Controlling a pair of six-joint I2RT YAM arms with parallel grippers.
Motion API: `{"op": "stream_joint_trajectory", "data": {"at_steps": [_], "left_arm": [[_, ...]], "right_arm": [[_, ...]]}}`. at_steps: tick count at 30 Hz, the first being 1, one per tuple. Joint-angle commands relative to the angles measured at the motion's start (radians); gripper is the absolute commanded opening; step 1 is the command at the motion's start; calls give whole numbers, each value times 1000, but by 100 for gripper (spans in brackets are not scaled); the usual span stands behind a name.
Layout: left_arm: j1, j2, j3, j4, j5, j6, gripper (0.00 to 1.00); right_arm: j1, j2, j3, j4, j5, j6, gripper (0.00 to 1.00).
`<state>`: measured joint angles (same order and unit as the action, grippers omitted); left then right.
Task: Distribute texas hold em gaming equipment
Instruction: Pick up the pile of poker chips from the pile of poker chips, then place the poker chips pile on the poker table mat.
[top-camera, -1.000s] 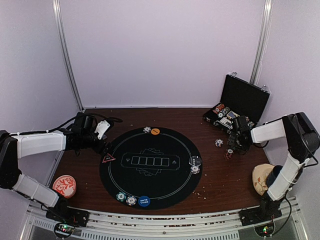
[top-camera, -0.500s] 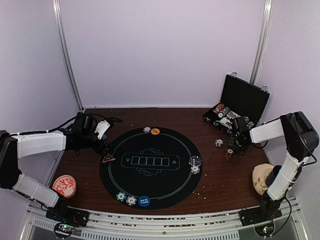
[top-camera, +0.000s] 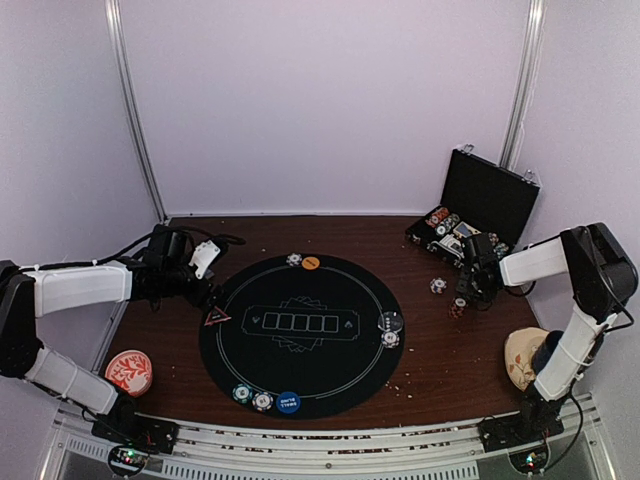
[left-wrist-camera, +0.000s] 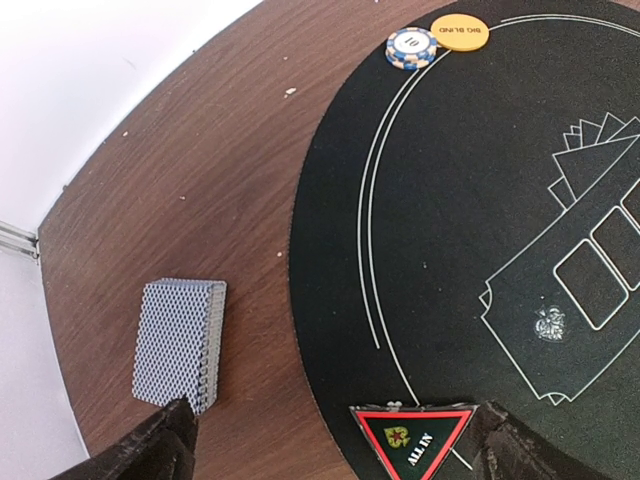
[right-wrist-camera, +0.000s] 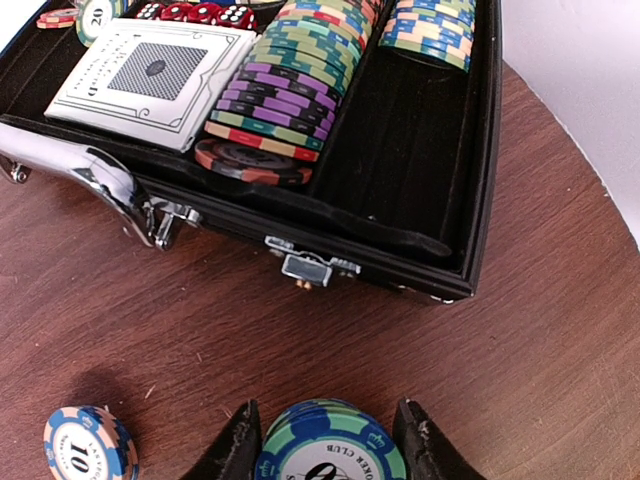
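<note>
From above: left gripper (top-camera: 207, 292) out at the left rim of the black mat (top-camera: 330, 372), well apart from the right gripper (top-camera: 470, 289) down in front of the open chip case (top-camera: 487, 200). Bare wood between case and mat for the carry. A loose chip (top-camera: 437, 285) and a small reddish stack (top-camera: 458, 309) just beside the right fingers, easy to clip on the way out.

Left wrist: jaws spread wide, gripping nothing, straddling the red ALL IN marker (left-wrist-camera: 415, 437). Grey-backed card deck (left-wrist-camera: 180, 345) on the wood just off the mat, by one finger. Likely to get nudged and fanned by a straight drop.

Right wrist: fingers pinched on either side of the green-and-blue poker chips (right-wrist-camera: 332, 450), seemingly gripped. Looks like several chips, so a risk of the lower ones slipping out on the lift. Case latch (right-wrist-camera: 305, 268) close ahead, blue 10 chip (right-wrist-camera: 88, 443) near on the left. Open room mostly back toward the mat.
</note>
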<state>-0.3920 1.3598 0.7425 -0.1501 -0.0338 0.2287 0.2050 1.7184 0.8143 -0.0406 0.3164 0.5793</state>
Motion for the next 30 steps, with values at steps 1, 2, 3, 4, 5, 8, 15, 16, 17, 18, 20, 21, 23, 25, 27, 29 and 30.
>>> {"op": "stream_joint_trajectory", "data": {"at_steps": [1,2,3,4,5,8,15,16,17,18,20,21,23,25,27,29,30], "left_arm": [[9,3,30,37,14,-11,98],[10,4,31,37,14,-11,98],[9,3,30,37,13,-10,98],[9,3,29,38,14,-10,98],[9,2,30,38,14,-11,98],[9,5,31,38,14,-10,98],[9,8,31,39,11,-10,98],[10,9,31,40,10,-10,98],[10,9,31,40,9,-10,98],[9,10,31,40,8,-11,98],[9,10,32,40,5,-10,98],[9,10,32,40,4,-10,98],[10,10,32,41,2,-12,98],[10,10,32,41,0,-11,98],[11,12,32,43,-2,-11,98],[12,13,32,43,-4,-13,98],[13,13,33,43,-5,-13,98]], "right_arm": [[-4,-21,18,-8,38,-6,35],[-2,-33,17,-8,41,-7,35],[2,-42,17,-10,45,-8,35],[7,-52,17,-13,52,-11,35],[13,-60,18,-14,59,-13,35],[37,-82,25,-23,76,-21,35],[140,-108,71,-52,137,-49,35],[168,-108,77,-53,142,-54,35],[193,-108,89,-56,149,-57,35],[221,-106,103,-61,159,-61,35],[286,-95,137,-71,175,-70,35],[324,-84,157,-75,180,-75,35],[396,-50,207,-86,182,-78,35],[470,-1,267,-98,184,-81,35],[538,66,338,-107,183,-88,35],[603,143,424,-121,172,-93,35],[630,187,486,-126,161,-98,35]]}}
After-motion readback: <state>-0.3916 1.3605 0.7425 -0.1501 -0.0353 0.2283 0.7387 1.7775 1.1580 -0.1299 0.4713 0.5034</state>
